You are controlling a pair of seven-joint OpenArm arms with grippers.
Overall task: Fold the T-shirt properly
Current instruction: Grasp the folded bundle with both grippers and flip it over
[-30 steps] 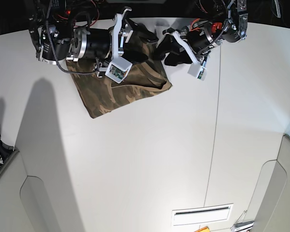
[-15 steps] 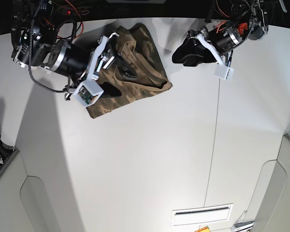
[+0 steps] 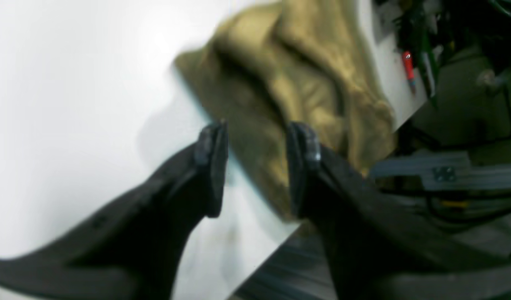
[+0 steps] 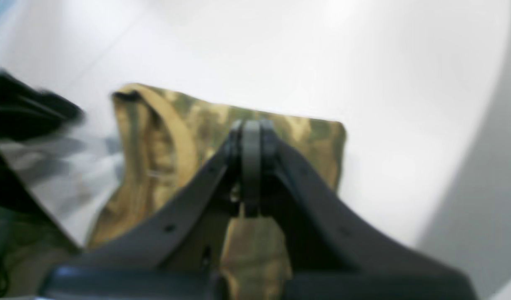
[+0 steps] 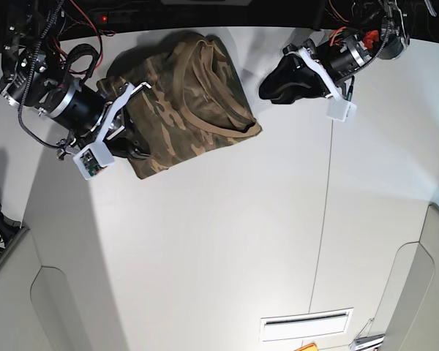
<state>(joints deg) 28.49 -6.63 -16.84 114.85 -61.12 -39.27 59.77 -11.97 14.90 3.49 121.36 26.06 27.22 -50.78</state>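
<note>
Locating the T-shirt point(image 5: 197, 88) on the table point(image 5: 227, 241), close to the far edge and on the base view's left half – lying as a rumpled, partly folded camouflage bundle, with a thick fold running along the side nearest the left hand. Viewing the right hand point(image 5: 135, 146) at the bundle's near-left corner, directly over the cloth. Showing, in the right wrist view, the right hand point(image 4: 251, 129) with both fingers pressed fully together, no gap between the tips, and the T-shirt point(image 4: 176, 125) spreading out beneath and beyond them; failing to resolve, through blur, whether any pinch of fabric is caught between the tips. Showing in the same view a tan neck band point(image 4: 172, 121) curving across the cloth beside the closed fingers. Viewing the left hand point(image 5: 274, 84) over bare table just beside the bundle's right edge, apart from the cloth. Showing, in the left wrist view, the left hand point(image 3: 257, 137) with its fingers parted at a moderate width and gripping nothing – only the T-shirt point(image 3: 297, 83) and a strip of table appearing through the gap, well beyond the tips. Showing part of the cloth reaching the table's far edge in that view. Rendering both wrist views soft, with fine fabric detail unreadable.
</note>
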